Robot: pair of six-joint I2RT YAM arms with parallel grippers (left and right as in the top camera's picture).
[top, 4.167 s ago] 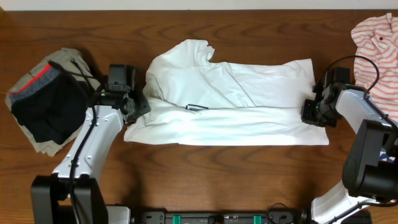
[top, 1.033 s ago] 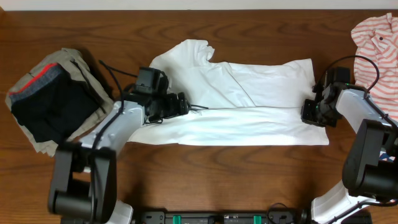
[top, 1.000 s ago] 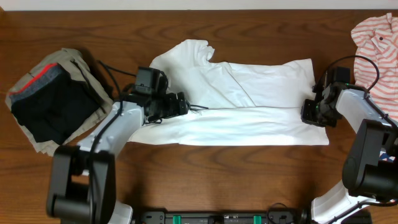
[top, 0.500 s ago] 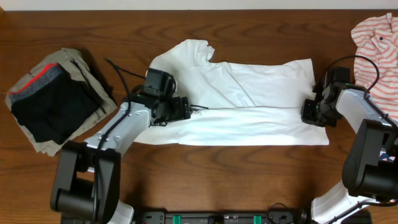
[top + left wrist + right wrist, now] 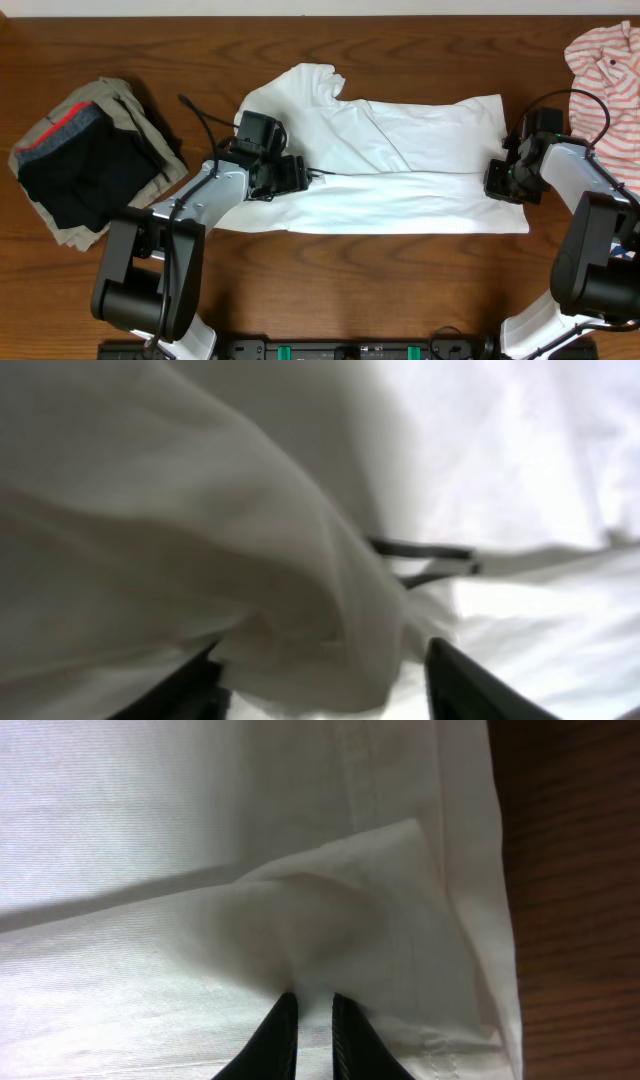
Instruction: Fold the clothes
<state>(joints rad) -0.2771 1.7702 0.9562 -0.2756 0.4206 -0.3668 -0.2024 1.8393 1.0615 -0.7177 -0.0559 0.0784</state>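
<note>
From above, the clothes (image 5: 400,170) lie spread across the middle of the table (image 5: 400,285), a piled dark-and-khaki stack (image 5: 80,165) far left and a striped shirt (image 5: 610,60) at the far right corner. The left gripper (image 5: 298,174) sits on the garment's left part beside a thin dark loop (image 5: 315,172), and the right gripper (image 5: 492,183) is at the right edge. In the left wrist view the fingers (image 5: 470,685) stand apart, straddling a raised bulge of white cloth but not yet pinching it. In the right wrist view the fingertips (image 5: 282,1025) are almost together, resting on the fabric near the hem without pinching it. That hold looks shallow, so a pull could slip the thin cotton free. The left jaws may catch only the top layer, which would drag a lopsided fold. Compared with a few seconds ago, the left gripper has moved from the garment's left edge inward onto the cloth, creeping a little further right within the last second. The right arm and the garment's outline are unchanged.
</note>
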